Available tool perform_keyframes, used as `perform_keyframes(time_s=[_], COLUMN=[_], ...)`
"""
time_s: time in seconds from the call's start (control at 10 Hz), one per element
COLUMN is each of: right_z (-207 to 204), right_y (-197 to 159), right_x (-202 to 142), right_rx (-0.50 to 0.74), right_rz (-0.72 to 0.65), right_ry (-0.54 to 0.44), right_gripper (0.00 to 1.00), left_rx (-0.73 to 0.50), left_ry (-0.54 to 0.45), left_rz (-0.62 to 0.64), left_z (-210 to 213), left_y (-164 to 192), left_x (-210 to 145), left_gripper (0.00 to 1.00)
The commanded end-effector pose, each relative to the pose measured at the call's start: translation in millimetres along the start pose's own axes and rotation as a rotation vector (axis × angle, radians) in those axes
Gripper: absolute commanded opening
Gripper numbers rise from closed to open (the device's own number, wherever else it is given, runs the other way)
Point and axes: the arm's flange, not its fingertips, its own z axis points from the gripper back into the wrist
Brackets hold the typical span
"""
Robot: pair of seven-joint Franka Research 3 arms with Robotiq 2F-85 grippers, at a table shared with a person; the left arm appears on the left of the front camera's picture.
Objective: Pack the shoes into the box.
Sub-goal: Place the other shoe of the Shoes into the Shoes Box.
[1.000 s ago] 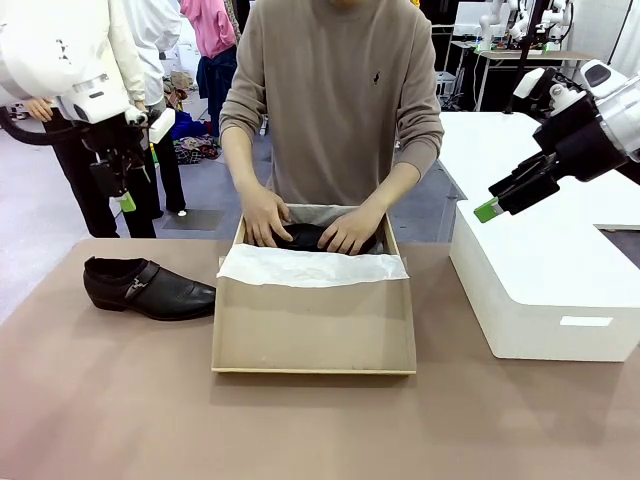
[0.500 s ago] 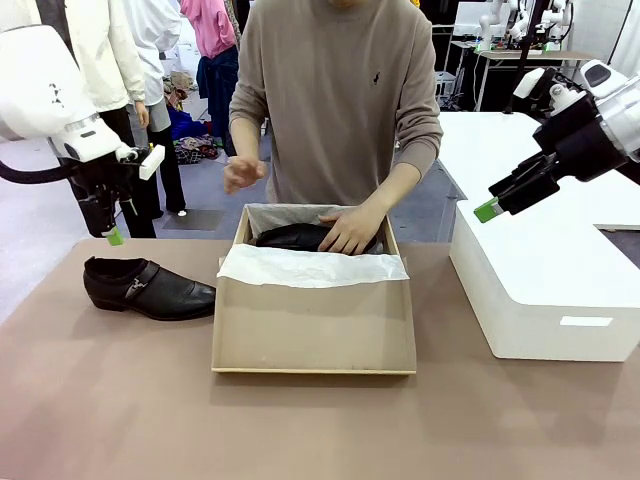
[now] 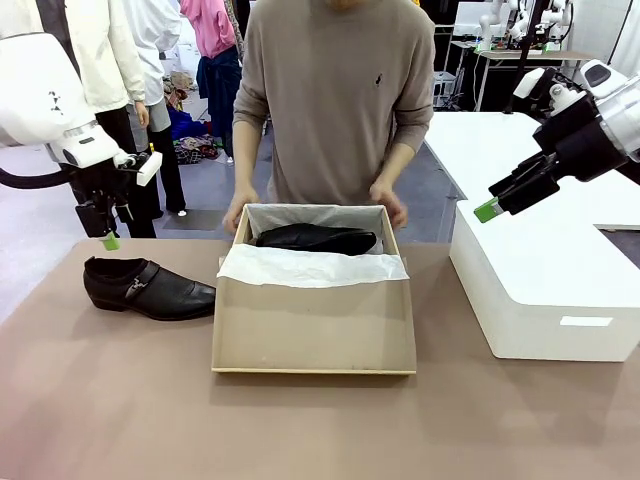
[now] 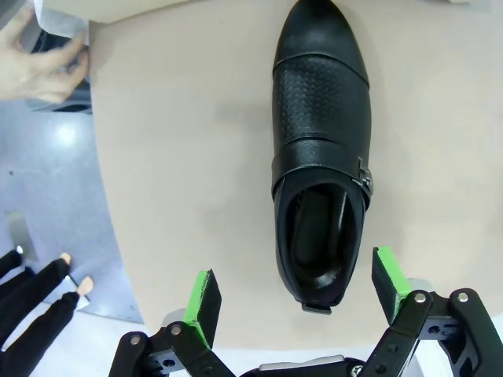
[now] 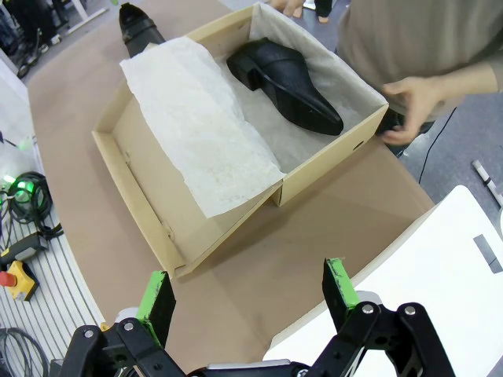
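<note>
Shoes look shiny black with buckle straps, one shoe inside the tissue-lined cardboard box, other shoe beside it on the brown table, left gripper and right gripper both with jaws spread apart, people standing behind.

- We find bare table from 6 to 9 o'clock of the box: free passage.
- 9 o'clock: loose shoe lies just beside the wall.
- 12 o'clock: person's hands flank the far corners.
- 3 o'clock: white box walls that side.
- Inside: packed shoe fills the far half.
</note>
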Motion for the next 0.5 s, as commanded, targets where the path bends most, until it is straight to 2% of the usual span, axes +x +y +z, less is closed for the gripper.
perform_keyframes(time_s=[0.0, 0.4], right_z=[-1.1, -1.1], right_y=[-3.0, -3.0], right_x=[1.4, 1.4], right_rx=[0.015, 0.015], right_rz=[0.008, 0.008], right_ry=[-0.026, -0.026], right_gripper=[1.00, 1.00], left_rx=[0.004, 0.004], left_ry=[-0.006, -0.006], left_rz=[0.004, 0.004], left_z=[2.2, 2.2], left_y=[-0.6, -0.6], left_x=[0.1, 0.1], left_gripper=[1.00, 1.00])
